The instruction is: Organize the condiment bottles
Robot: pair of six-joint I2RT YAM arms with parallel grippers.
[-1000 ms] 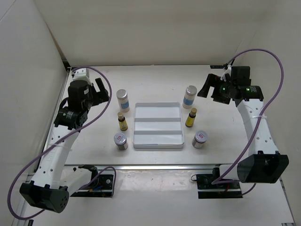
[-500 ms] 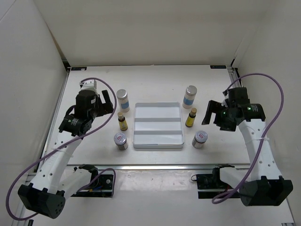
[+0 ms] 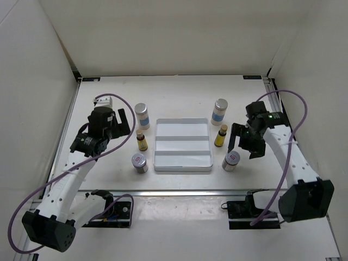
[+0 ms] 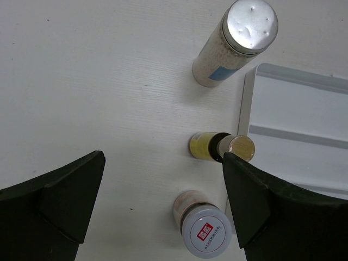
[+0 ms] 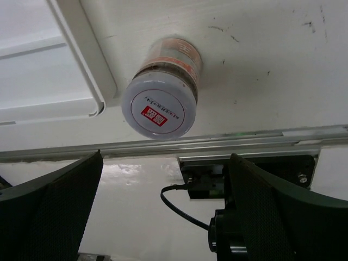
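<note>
White and ridged, the tray [image 3: 182, 169] lay bare in the middle of the table [image 3: 179, 95]. By that showing the sorting had not begun, since none of the six bottles stood in it. All six were upright on the table, three in a row off each side of the tray.

Left of the tray stood a tall white bottle [image 3: 142, 116] at the far end, a tiny yellow bottle [image 3: 142, 141] in the middle and a short silver-lidded jar [image 3: 140, 162] at the near end. Right of the tray the same order held: tall white bottle [image 3: 219, 112], yellow bottle [image 3: 221, 136], jar [image 3: 231, 160]. Every one was left to move.

The left gripper [image 3: 124, 122] hung left of the tray's left-hand row, fingers spread wide and holding nothing, with all three bottles in its wrist view. The right gripper [image 3: 243, 145] hung just right of the right-hand jar, spread wide and empty too, with that jar between its fingers in its wrist view.

Little stood in the way. The right jar sat just beside the tray's rim and near the yellow bottle beyond it, so a careless grab might have knocked either. Purple cables [image 3: 312, 109] looped off both arms, well apart from the bottles.
</note>
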